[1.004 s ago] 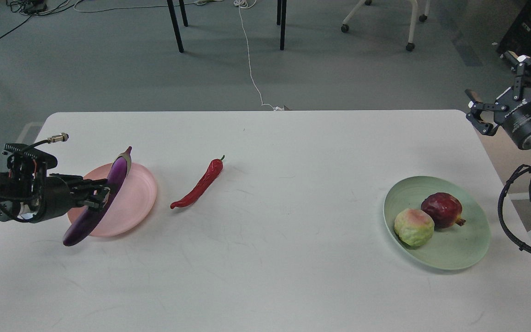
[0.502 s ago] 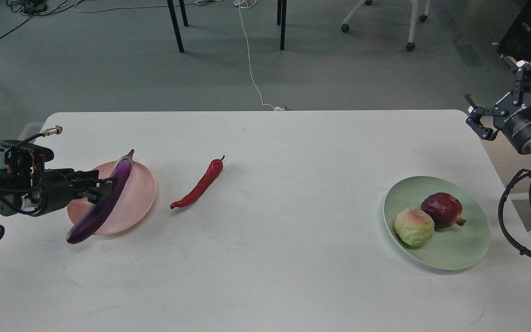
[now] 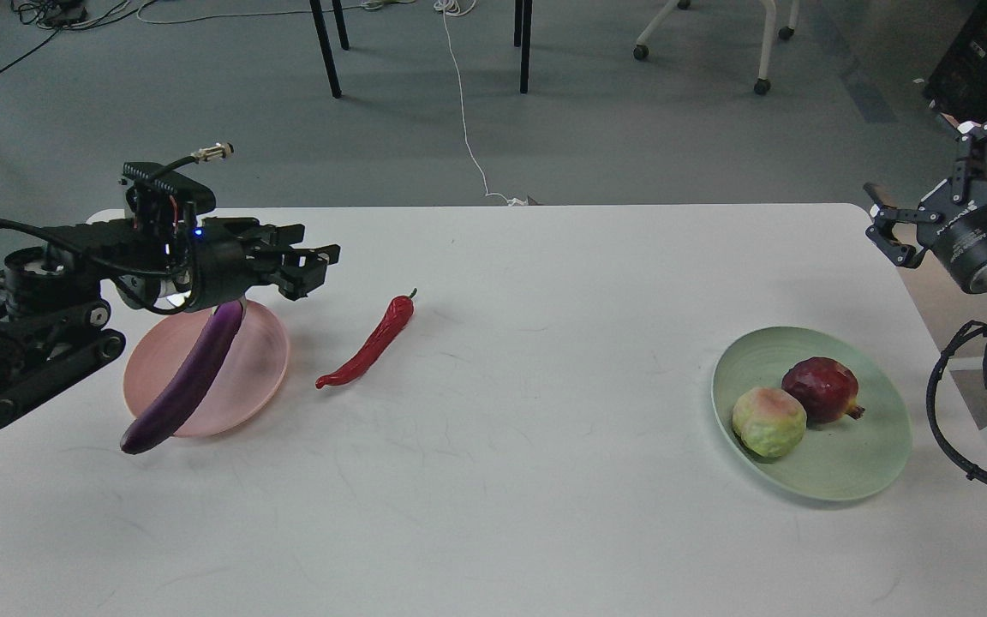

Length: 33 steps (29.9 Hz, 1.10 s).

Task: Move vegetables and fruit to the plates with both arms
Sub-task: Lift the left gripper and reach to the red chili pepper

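From the head view, the left gripper (image 3: 309,267) hangs above the far rim of the pink plate (image 3: 258,377), its fingers spread apart and empty, touching nothing. The eggplant (image 3: 185,381) lies slantwise across that plate, its dark end jutting over the near rim onto the table (image 3: 493,480), its stem end hidden under the gripper's body. The red chili (image 3: 369,347) lies on the bare table just right of the pink plate. Far to the right of it, the green plate (image 3: 853,480) carries the pomegranate (image 3: 821,390) and the yellow-green fruit (image 3: 768,421), touching each other. Beyond that plate the right gripper (image 3: 930,184) hovers off the table's corner, fingers wide apart, holding nothing. Pale lettering on its wrist is too small to read. Both arms are cut off by the frame edges.
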Available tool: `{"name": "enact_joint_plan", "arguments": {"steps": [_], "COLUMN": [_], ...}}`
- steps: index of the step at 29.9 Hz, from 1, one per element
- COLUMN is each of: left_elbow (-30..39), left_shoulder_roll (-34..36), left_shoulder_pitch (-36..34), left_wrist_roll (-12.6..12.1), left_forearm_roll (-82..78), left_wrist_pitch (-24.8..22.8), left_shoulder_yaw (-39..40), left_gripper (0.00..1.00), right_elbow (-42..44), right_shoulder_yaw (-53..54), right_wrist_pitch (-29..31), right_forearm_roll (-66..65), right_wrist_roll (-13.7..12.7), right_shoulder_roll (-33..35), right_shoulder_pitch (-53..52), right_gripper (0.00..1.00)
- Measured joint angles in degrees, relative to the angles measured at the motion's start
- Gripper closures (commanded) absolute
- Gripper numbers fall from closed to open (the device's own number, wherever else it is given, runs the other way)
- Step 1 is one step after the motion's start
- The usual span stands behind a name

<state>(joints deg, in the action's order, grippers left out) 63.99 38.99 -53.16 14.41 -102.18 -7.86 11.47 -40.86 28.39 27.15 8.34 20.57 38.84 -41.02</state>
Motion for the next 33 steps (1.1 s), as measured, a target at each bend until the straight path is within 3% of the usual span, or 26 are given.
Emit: {"name": "enact_joint_plan", "arguments": {"steps": [7,18,28,33], "left_elbow": [-0.58,-2.84,-6.29,-6.74], "left_shoulder_roll": [-6.16,-8.41,-8.91,-9.06], "left_shoulder_pitch": [0.65,1.19,3.2,3.8], "left_wrist_roll": [-0.57,-3.39,-4.17,-4.19], "left_forearm_roll": [-6.89,-7.24,-7.24,-7.18], "left_wrist_pitch": [-0.29,-0.23,-0.82,-0.88], "left_shoulder_yaw": [-5.17,-9.74,-9.8,-10.06], "left_gripper": [0.5,0.53,0.71,0.89], "right_elbow": [0.07,0.09,0.02,0.06], "right_shoulder_yaw": [0.07,-0.05,-0.1,-0.18], "right_wrist_pitch": [-0.06,-0.01,0.01,0.01], "right_forearm_roll": [-0.1,-0.3,-0.43,-0.43], "right_wrist_roll": [0.0,0.0,0.0,0.0], "right_shoulder_roll": [0.08,0.09,0.01,0.04], "right_shoulder_pitch": [-1.06,-1.3,-1.26,-1.25], "right_gripper": [0.01,0.01,0.01,0.01]}}
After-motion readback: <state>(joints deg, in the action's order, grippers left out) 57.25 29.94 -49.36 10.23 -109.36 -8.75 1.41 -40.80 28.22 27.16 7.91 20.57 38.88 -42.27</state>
